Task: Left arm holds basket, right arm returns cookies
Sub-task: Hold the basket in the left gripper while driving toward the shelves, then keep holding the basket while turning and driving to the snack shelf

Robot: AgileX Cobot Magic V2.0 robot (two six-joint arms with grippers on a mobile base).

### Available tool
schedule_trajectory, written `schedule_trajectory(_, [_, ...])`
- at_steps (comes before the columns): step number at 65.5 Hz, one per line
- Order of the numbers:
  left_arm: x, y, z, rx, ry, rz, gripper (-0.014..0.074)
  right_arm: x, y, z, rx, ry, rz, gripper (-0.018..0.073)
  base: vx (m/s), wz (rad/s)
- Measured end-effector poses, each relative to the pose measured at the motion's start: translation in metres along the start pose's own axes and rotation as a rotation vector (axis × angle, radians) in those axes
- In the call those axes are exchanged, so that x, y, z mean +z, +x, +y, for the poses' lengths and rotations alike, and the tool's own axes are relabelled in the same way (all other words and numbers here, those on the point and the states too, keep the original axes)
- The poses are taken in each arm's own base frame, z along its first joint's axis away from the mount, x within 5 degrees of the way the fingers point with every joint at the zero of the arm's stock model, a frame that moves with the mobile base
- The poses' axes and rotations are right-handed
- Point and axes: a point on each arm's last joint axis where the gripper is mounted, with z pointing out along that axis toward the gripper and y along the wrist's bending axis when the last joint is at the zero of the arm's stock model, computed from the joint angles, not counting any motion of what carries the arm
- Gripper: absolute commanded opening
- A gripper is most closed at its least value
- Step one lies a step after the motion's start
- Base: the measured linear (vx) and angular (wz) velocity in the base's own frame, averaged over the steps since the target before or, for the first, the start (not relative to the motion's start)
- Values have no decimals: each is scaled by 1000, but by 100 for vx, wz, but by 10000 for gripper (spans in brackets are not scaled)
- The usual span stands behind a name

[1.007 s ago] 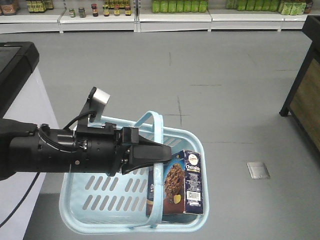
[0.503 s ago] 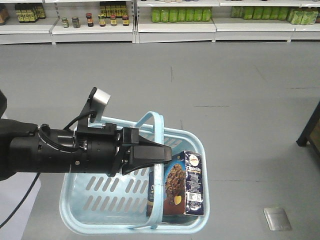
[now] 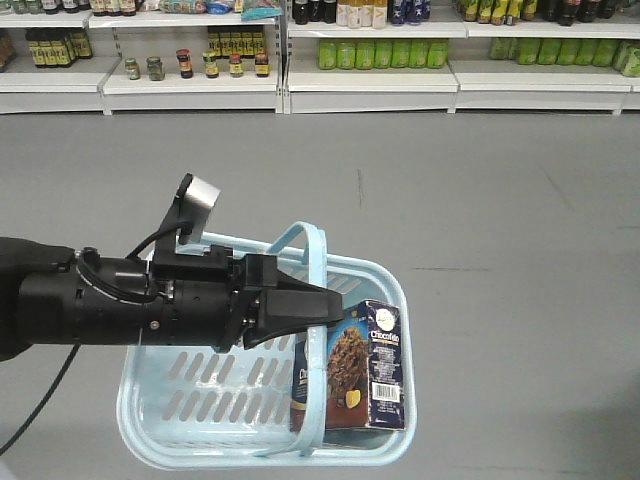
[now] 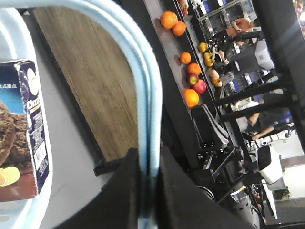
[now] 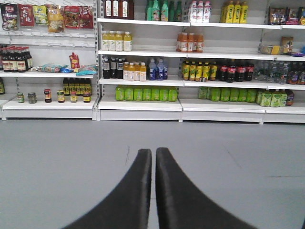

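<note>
Left gripper (image 3: 332, 310) clamped tight on hoop handle (image 4: 143, 90) of light blue slotted plastic basket (image 3: 150, 435), likely to keep it steady for unloading | right gripper (image 5: 153, 152) pressed nearly together, empty, facing drink shelves (image 5: 143, 102) | dark navy cardboard cookie box (image 3: 365, 370) upright in basket's right end; "Choco…" lettering, barcode (image 4: 42, 152) legible.

That pale blue slotted plastic shopping basket (image 3: 150, 400) has rows of slanted slots down its side. Inside the basket, the tall dark navy cardboard cookie box (image 3: 360, 370) has a brown cookie picture, white lettering and a white barcode. Over the basket there's the matte black cylindrical left arm (image 3: 100, 310) with its silver-capped knob (image 3: 205, 192). Beyond the basket: plain grey floor (image 3: 500, 200), white shelves (image 3: 370, 98), lime-green bottles (image 3: 380, 53).
</note>
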Motion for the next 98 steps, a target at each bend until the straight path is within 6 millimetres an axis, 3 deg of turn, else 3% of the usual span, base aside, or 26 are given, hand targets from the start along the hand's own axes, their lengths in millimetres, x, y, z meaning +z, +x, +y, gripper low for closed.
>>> schedule_trajectory(98, [0,0,0,0,0,0,-3,0,0,0,0,0,0,-9,56,-2])
